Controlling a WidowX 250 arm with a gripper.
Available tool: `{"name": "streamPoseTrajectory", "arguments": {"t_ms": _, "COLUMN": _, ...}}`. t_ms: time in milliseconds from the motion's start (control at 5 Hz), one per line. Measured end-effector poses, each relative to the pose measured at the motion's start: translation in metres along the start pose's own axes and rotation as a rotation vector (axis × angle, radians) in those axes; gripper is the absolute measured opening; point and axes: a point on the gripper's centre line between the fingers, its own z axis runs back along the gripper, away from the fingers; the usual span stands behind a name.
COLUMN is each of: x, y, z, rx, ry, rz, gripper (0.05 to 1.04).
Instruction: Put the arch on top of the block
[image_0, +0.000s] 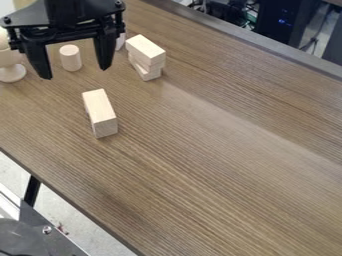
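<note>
The black gripper (75, 73) hangs at the upper left, its two fingers spread wide with a gap between them. Below it and slightly right, a rectangular pale wooden block (100, 114) lies on the table, apart from the gripper. To the right of the gripper is a small stack, with a pale wooden piece (145, 48) on top of another piece (148, 73) that sits at a different angle. Which piece is the arch, I cannot tell.
A pale cylinder (71, 57) stands behind the gap between the fingers. Rounded pale pieces (11, 73) are at the left edge, and part of another small piece (120, 42) shows beside the right finger. The brown table (220, 165) extends right and forward.
</note>
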Motion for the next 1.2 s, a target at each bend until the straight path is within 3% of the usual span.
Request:
{"name": "streamPoseTrajectory", "arguments": {"t_ms": 200, "x": -0.003, "y": 0.002, "z": -0.004, "rx": 0.009, "ry": 0.013, "rz": -0.002, "gripper": 1.001}}
{"name": "streamPoseTrajectory", "arguments": {"t_ms": 400, "x": 0.012, "y": 0.0, "z": -0.026, "rx": 0.055, "ry": -0.017, "rz": -0.056, "gripper": 1.001}}
{"name": "streamPoseTrajectory", "arguments": {"t_ms": 600, "x": 0.023, "y": -0.003, "z": -0.035, "rx": 0.041, "ry": -0.001, "rz": -0.062, "gripper": 1.001}}
{"name": "streamPoseTrajectory", "arguments": {"t_ms": 800, "x": 0.031, "y": -0.009, "z": -0.049, "rx": 0.067, "ry": 0.015, "rz": -0.046, "gripper": 1.001}}
{"name": "streamPoseTrajectory", "arguments": {"t_ms": 1200, "x": 0.029, "y": -0.014, "z": -0.076, "rx": 0.05, "ry": 0.085, "rz": 0.005, "gripper": 1.001}}
